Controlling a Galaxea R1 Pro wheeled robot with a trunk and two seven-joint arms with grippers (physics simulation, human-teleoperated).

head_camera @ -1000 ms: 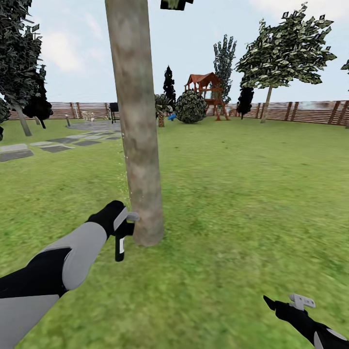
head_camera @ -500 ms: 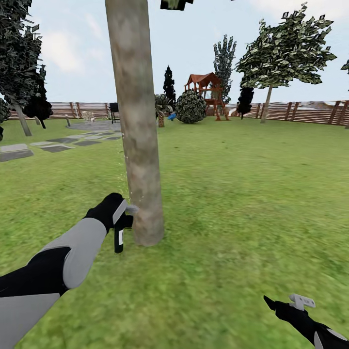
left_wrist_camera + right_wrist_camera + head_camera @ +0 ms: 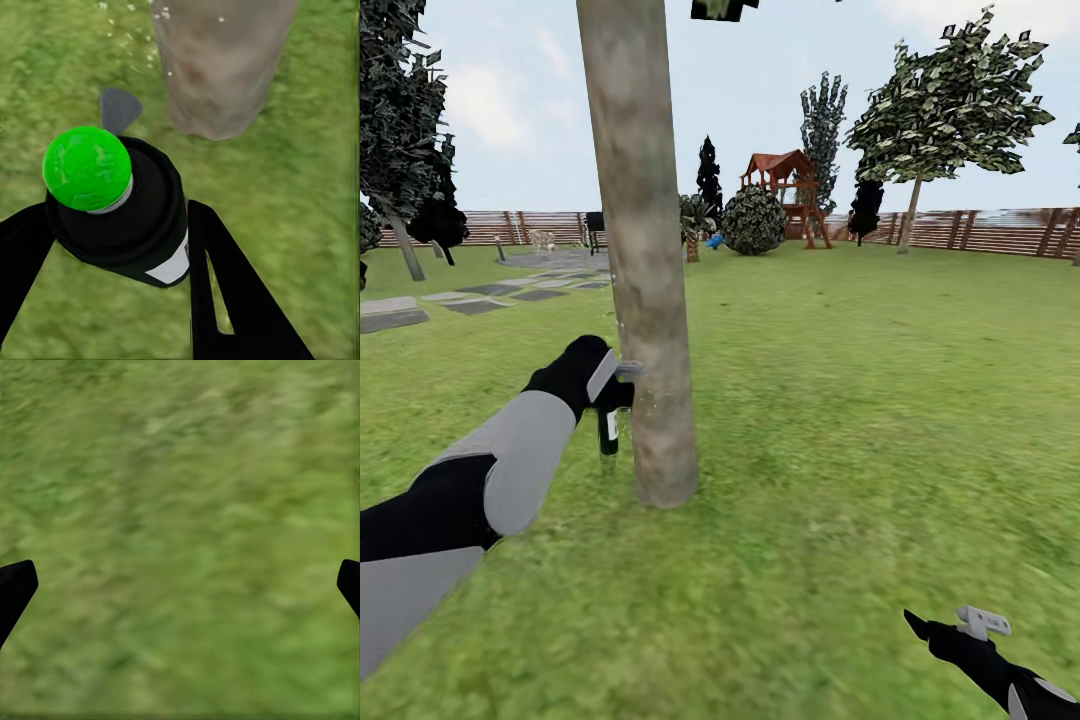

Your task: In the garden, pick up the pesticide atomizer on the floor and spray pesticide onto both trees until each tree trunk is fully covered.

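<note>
A thick grey-brown tree trunk [image 3: 645,250] rises from the grass floor [image 3: 840,400] just ahead of me. My left gripper [image 3: 603,378] is shut on the dark pesticide atomizer [image 3: 607,432], whose grey trigger head is near the trunk's left side about knee-high. In the left wrist view the black fingers [image 3: 217,285] clamp the atomizer [image 3: 142,217], which has a green cap and a white label; the trunk [image 3: 217,67] stands close beyond, with pale specks in the air beside it. A second tree [image 3: 950,100] stands far right by the fence. My right gripper [image 3: 950,627] hangs open over grass, also [image 3: 180,585].
A grey stone patio [image 3: 400,312] lies at the left. A brown slat fence [image 3: 980,230] rings the lawn. A red playhouse [image 3: 785,180], a round bush [image 3: 752,220] and dark conifers [image 3: 400,130] stand at the back. Open grass stretches right of the trunk.
My left arm has lifted the atomizer up along the trunk's left side, from near the base to about knee height. The right arm has stayed still.
</note>
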